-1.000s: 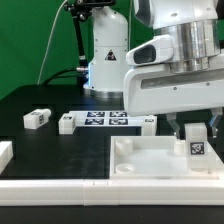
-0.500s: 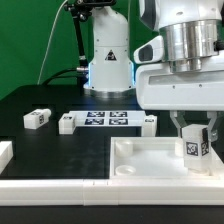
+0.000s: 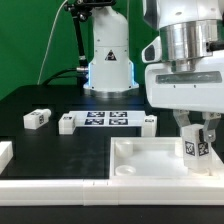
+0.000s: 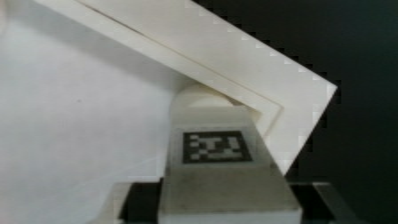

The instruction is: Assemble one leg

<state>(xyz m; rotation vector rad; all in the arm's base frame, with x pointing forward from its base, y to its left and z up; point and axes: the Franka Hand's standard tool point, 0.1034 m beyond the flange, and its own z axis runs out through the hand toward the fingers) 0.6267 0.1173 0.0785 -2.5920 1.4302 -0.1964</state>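
My gripper (image 3: pixel 197 135) is shut on a leg (image 3: pixel 196 145), a small white block with a black-and-white tag, and holds it upright at the near right corner of the large white square panel (image 3: pixel 150 160). In the wrist view the leg (image 4: pixel 217 140) fills the space between my dark fingers (image 4: pixel 139 203), with its tip over the panel's corner (image 4: pixel 267 95). A second leg (image 3: pixel 37 118) lies on the black table at the exterior view's left. Two more legs (image 3: pixel 67 123) (image 3: pixel 148 123) lie at the ends of the marker board.
The marker board (image 3: pixel 107 119) lies mid-table behind the panel. A white frame rail (image 3: pixel 50 186) runs along the front edge, with a white piece (image 3: pixel 5 154) at the exterior view's left. A white robot base (image 3: pixel 108 60) and a green backdrop stand behind.
My gripper has turned the leg in place at the panel's near right corner.
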